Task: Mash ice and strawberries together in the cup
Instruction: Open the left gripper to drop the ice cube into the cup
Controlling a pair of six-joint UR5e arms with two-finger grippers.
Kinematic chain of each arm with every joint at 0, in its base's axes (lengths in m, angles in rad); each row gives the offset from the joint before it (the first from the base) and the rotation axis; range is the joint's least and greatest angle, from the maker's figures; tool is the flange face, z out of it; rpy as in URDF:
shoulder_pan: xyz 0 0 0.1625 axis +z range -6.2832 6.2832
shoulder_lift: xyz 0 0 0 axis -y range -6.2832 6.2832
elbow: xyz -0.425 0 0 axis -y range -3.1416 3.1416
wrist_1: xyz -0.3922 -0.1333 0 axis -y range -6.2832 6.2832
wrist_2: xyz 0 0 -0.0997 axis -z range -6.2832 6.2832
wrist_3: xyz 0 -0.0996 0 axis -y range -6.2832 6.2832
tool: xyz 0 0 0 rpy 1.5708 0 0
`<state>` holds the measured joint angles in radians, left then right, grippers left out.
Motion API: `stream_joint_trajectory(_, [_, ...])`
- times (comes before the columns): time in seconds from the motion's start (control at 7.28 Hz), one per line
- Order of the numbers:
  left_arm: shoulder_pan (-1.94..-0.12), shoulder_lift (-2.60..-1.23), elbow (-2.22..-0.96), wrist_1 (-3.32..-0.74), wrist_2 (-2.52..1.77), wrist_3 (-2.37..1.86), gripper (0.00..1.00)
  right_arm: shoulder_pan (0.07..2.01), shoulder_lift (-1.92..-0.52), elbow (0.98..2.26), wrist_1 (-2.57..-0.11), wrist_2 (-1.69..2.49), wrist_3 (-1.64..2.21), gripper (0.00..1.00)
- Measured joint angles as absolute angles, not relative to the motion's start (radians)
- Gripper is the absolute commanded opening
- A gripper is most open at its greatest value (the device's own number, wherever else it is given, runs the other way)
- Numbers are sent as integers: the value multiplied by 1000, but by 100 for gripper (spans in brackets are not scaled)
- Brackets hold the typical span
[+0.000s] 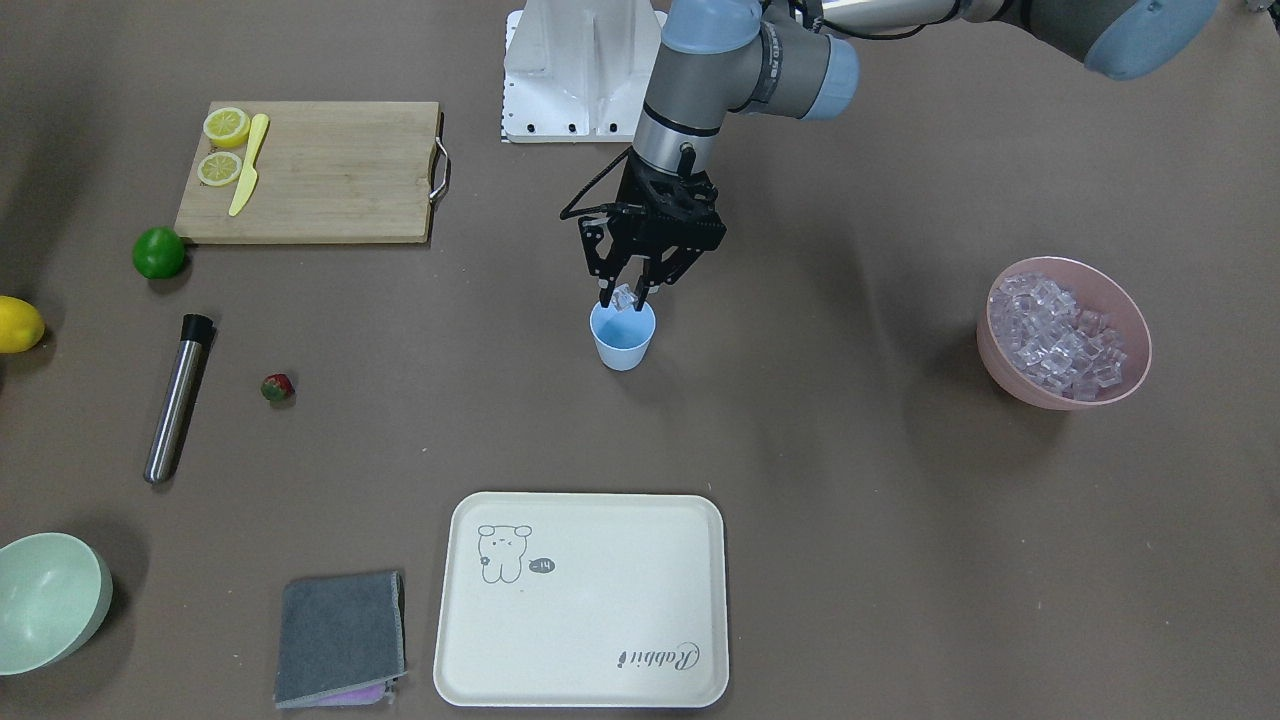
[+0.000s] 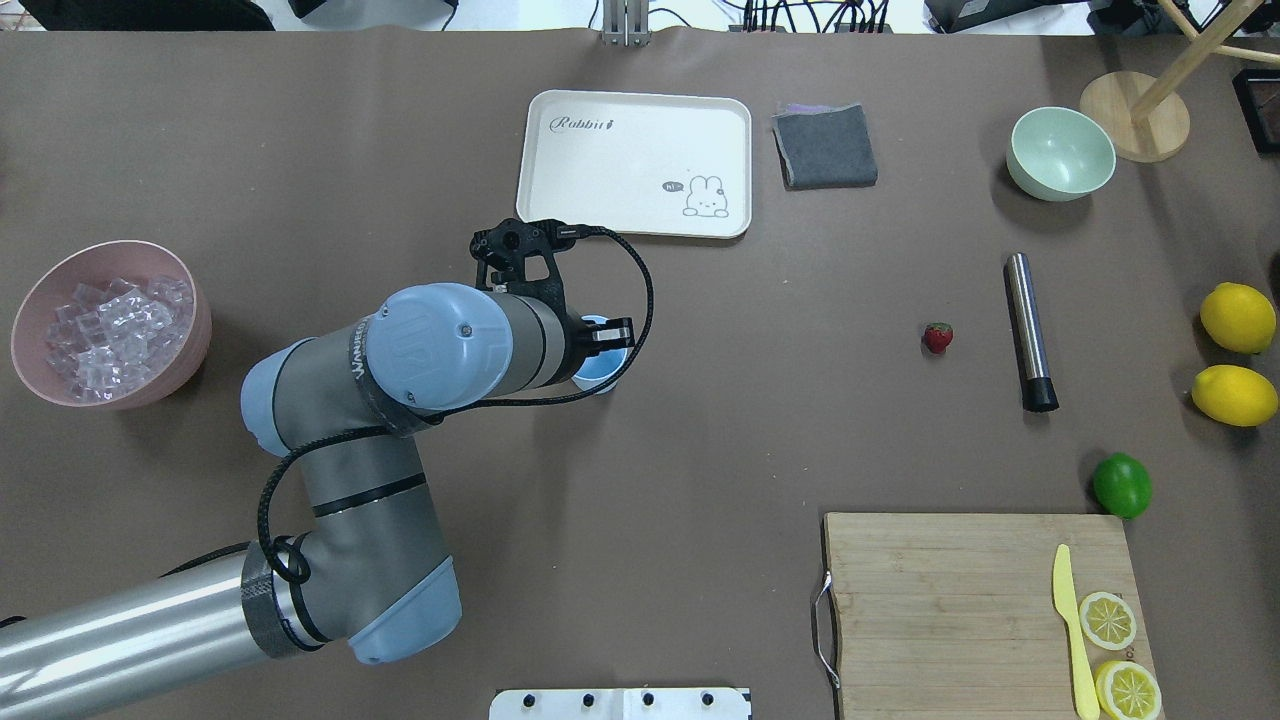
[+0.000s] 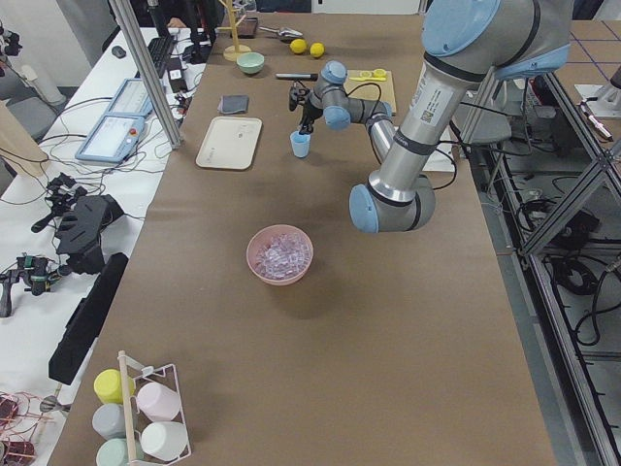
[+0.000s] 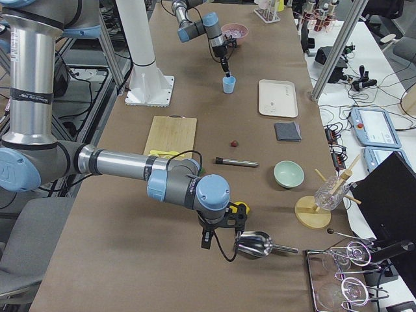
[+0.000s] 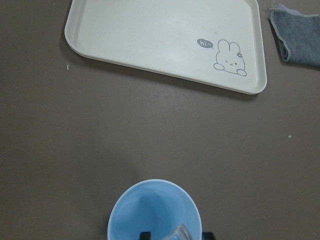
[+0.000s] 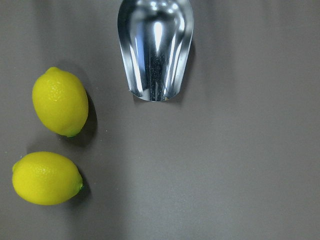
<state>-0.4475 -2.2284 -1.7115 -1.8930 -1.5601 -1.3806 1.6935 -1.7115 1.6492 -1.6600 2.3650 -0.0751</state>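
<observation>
The light-blue cup [image 1: 622,345] stands at the table's middle; it also shows in the left wrist view [image 5: 155,212]. My left gripper [image 1: 625,298] hangs just above its rim, opening around one clear ice cube [image 1: 625,296], whose edge shows over the cup's mouth [image 5: 177,234]. Many more ice cubes [image 1: 1060,335] fill the pink bowl [image 2: 40,290]. The strawberry [image 1: 277,387] lies alone on the table, far from the cup. My right gripper [image 4: 221,237] shows only in the exterior right view, beside a metal scoop [image 6: 155,47]; it is open.
A steel muddler [image 1: 178,398] lies near the strawberry. A cream tray [image 1: 580,600], grey cloth [image 1: 340,635] and pale green bowl [image 1: 45,600] sit along the far side. A cutting board [image 1: 320,170] holds lemon slices and a yellow knife. A lime [image 1: 159,252] and two lemons [image 6: 60,100] lie nearby.
</observation>
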Motion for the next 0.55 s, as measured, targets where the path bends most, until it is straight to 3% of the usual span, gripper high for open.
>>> stream_joint_trajectory(0.55, [-449, -2224, -1725, -1882, -1533, -1364, 97, 1694, -1701, 1647, -1660, 2365, -75, 100])
